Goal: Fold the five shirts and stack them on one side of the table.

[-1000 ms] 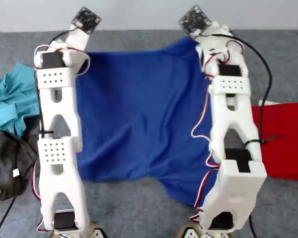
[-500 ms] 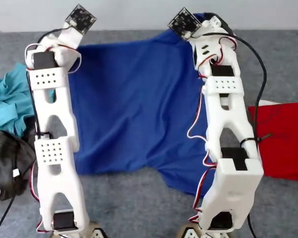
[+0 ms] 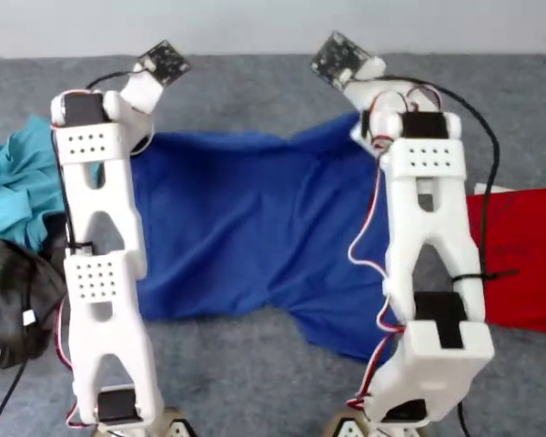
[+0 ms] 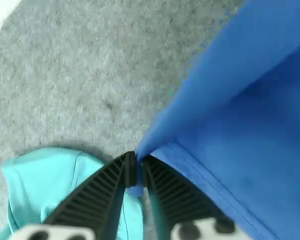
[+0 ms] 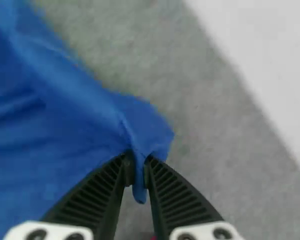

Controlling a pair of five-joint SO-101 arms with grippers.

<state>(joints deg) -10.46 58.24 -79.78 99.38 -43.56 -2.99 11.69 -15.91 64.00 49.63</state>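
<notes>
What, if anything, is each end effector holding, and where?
Both hold the blue shirt: the left end effector pinches one corner of its far edge, the right end effector the other.

The place looked like a robotics test bench, not a home. A table covered in grey felt-like fabric (image 3: 255,100) ran back to a plain pale wall (image 3: 255,23). Two white plastic robot arms, the left arm (image 3: 96,278) and the right arm (image 3: 425,159), stood side by side at its near edge. Bare red, white and black wires (image 3: 353,248) looped along them, and small exposed circuit boards (image 3: 166,60) sat at the wrists. Clothing lay around them: a spread royal-blue shirt (image 3: 255,237), a crumpled teal shirt (image 3: 14,182), a red shirt (image 3: 519,255) and a black garment (image 3: 9,273).
</notes>
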